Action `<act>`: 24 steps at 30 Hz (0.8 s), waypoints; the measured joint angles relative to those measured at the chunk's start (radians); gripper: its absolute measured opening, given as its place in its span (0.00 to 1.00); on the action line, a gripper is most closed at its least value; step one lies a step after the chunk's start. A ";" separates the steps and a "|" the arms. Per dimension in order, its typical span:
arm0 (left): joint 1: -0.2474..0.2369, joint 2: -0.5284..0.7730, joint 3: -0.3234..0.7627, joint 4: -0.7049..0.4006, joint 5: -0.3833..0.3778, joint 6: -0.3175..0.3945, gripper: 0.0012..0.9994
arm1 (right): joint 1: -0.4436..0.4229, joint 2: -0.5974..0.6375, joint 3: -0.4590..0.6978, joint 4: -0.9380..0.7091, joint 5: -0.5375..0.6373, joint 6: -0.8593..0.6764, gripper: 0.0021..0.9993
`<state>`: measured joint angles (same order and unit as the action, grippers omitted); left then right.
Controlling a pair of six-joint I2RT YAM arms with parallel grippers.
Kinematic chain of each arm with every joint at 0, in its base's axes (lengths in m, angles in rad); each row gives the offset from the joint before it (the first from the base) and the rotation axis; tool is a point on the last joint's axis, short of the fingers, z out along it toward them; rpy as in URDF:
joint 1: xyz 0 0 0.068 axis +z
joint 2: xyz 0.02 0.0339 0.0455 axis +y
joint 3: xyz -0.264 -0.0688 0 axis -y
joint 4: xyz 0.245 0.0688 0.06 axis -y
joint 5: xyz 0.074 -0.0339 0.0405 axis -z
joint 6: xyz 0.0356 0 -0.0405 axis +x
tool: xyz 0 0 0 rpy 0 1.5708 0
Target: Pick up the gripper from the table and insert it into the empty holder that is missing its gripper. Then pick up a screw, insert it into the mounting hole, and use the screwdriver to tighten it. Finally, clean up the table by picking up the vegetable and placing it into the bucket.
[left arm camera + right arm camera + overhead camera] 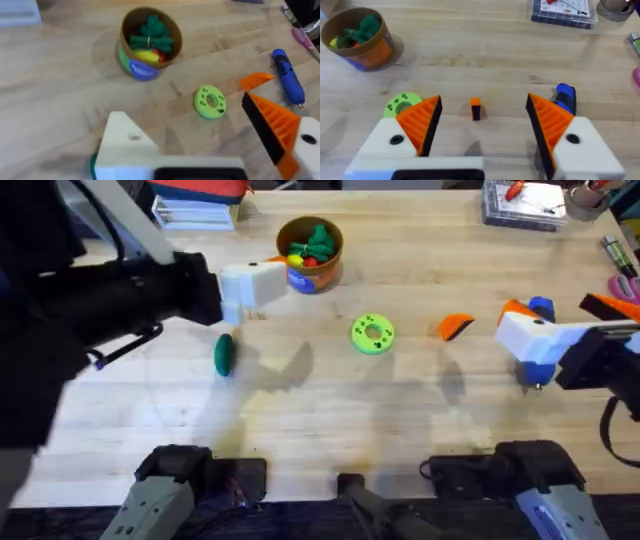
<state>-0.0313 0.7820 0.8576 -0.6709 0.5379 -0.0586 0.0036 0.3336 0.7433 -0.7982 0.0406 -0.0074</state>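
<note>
A small orange gripper piece (456, 326) lies on the wooden table; in the right wrist view this orange piece (475, 107) sits between and beyond my open fingers. The blue screwdriver (540, 308) lies on the table beside my right gripper (527, 345), partly hidden by it. A dark green vegetable (224, 353) rests on the table below my left gripper (258, 288), which hovers open beside the bucket (310, 255). The bucket (147, 42) holds green, yellow and red toy vegetables. The empty holder is on my left gripper; the screw is out of view.
A lime-green disc (373, 333) with small holes lies mid-table. Books (195, 210) sit at the back left. A clear box (522, 202), tape (590, 195) and pens (620, 265) are at the back right. The arm bases (180, 480) stand along the near edge.
</note>
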 joint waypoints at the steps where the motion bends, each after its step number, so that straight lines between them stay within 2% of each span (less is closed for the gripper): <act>1: -0.017 -0.020 -0.027 0.062 0.001 0.022 0.99 | 0.000 0.000 0.000 0.000 0.000 0.000 0.99; 6: -0.099 -0.249 -0.281 0.354 0.001 0.085 0.99 | 0.000 0.000 0.000 0.000 0.000 0.000 0.99; 9: -0.130 -0.405 -0.442 0.463 0.002 0.100 0.99 | 0.000 0.000 0.000 0.000 0.000 0.000 0.99; 13: -0.152 -0.570 -0.616 0.499 0.020 0.110 0.99 | 0.000 0.000 0.000 -0.001 0.000 0.000 0.99; 18: -0.152 -0.739 -0.739 0.496 0.063 0.111 0.99 | 0.000 0.000 0.000 -0.001 0.000 0.000 0.99; 24: -0.159 -0.777 -0.812 0.534 0.125 0.103 0.99 | 0.000 0.000 0.000 -0.001 0.000 0.000 0.99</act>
<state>-0.1899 0.0051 0.0452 -0.1372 0.6631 0.0448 0.0036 0.3336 0.7433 -0.7990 0.0406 -0.0074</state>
